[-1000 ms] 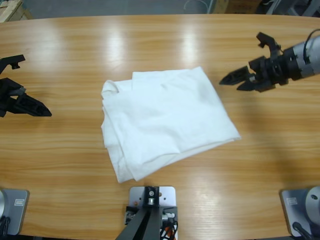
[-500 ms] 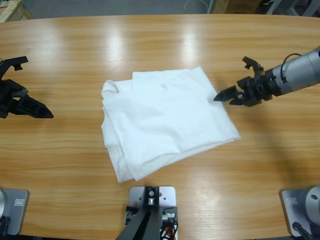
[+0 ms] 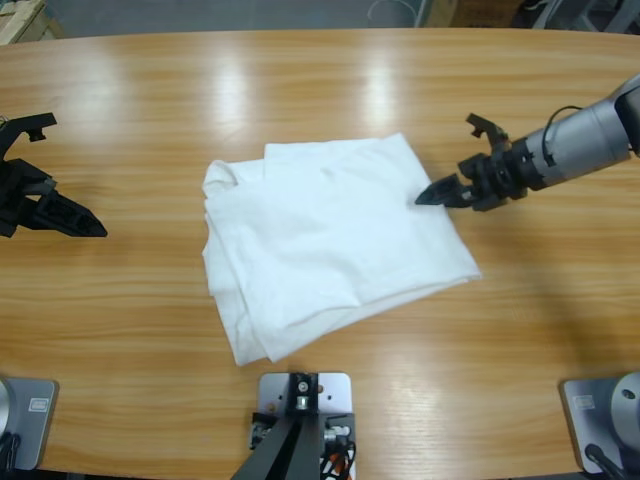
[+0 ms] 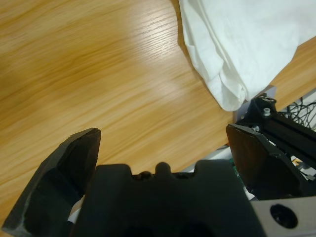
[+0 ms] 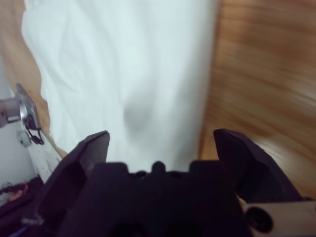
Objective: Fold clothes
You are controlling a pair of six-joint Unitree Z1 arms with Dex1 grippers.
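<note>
The clothes are one white T-shirt (image 3: 330, 240), roughly folded and rumpled, in the middle of the wooden table (image 3: 320, 90). My right gripper (image 3: 428, 196) comes in from the right, its tips at the shirt's right edge. In the right wrist view the shirt (image 5: 123, 64) fills the space ahead of my right gripper (image 5: 163, 138), whose jaws stand apart with nothing between them. My left gripper (image 3: 88, 222) rests far to the left, well clear of the cloth. In the left wrist view it (image 4: 163, 140) is open over bare wood, with the shirt's folded corner (image 4: 232, 44) ahead at the upper right.
Bare wood surrounds the shirt on all sides. The table's far edge (image 3: 320, 32) runs along the top, with grey floor beyond it. A pale wooden crate (image 3: 18, 18) shows past the upper left corner.
My right gripper has moved left and slightly down, from clear of the shirt to its right edge. The left gripper has barely shifted. The shirt lies as before.
</note>
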